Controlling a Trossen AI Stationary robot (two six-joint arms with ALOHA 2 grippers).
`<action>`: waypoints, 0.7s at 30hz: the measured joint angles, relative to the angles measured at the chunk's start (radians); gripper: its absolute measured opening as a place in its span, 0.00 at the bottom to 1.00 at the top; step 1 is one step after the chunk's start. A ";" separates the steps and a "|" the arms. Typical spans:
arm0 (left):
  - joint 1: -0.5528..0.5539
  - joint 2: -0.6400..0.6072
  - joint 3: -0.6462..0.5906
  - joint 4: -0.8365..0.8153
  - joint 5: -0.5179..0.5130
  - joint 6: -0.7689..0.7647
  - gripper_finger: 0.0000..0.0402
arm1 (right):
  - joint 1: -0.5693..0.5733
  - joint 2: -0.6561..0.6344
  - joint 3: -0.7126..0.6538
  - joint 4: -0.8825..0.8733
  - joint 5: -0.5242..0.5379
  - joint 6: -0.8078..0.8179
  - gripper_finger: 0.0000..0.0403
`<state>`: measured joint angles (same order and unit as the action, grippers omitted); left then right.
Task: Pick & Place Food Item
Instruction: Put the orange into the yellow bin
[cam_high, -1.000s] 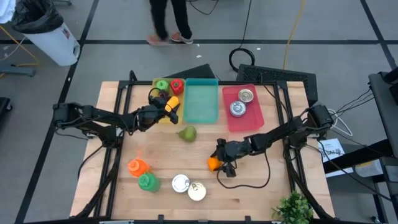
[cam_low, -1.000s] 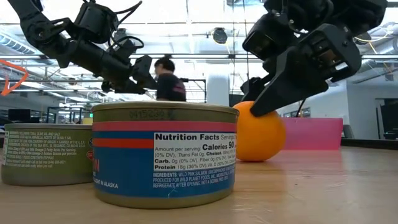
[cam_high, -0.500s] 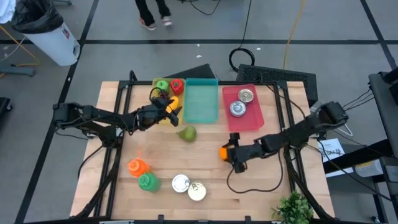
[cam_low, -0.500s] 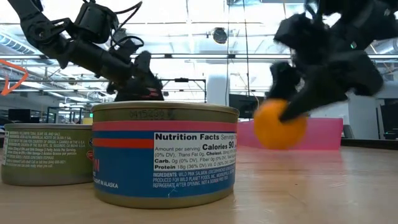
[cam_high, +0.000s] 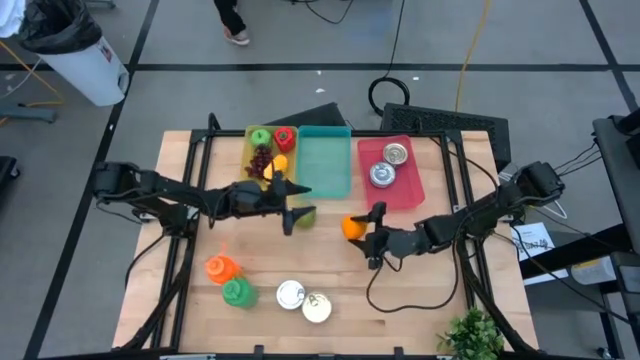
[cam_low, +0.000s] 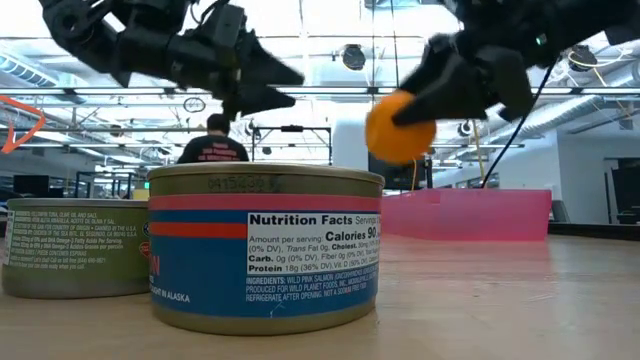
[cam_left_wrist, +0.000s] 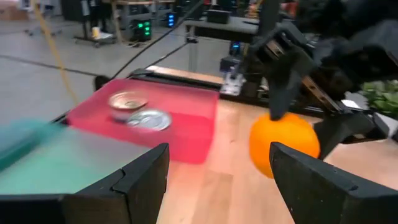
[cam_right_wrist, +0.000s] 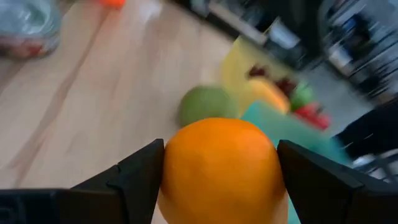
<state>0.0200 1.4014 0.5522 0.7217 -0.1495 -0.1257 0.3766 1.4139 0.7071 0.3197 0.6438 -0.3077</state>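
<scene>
Grey floor (cam_high: 330, 45) marked with dark tile lines is seen around the wooden table (cam_high: 420, 300). A white bin (cam_high: 85, 65) with a dark liner is placed at far left. Bright ceiling windows (cam_low: 330, 40) are observed in the low view. A person (cam_low: 213, 140) is seen standing beyond.

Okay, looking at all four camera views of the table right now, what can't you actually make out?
- Pear, high view: mostly covered by the left gripper; a green blur in the right wrist view.
- Items in the yellow tray: too small in the high view, blurred in the right wrist view.
- Labels of the cans in the pink tray: only lids show.
- Orange held by the right gripper: motion-blurred in the low view.
</scene>
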 joint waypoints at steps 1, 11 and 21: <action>-0.007 0.015 0.018 -0.001 0.001 0.005 0.72 | 0.007 0.000 0.000 0.037 0.020 -0.048 0.69; -0.019 0.165 0.202 0.004 0.134 -0.267 0.69 | 0.148 -0.001 0.001 0.345 0.254 -0.510 0.69; -0.040 0.301 0.350 0.003 0.296 -0.357 0.67 | 0.206 -0.003 0.001 0.414 0.348 -0.625 0.69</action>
<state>-0.0201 1.7025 0.9026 0.7249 0.1466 -0.4826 0.5827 1.4105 0.7082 0.7334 0.9913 -0.9328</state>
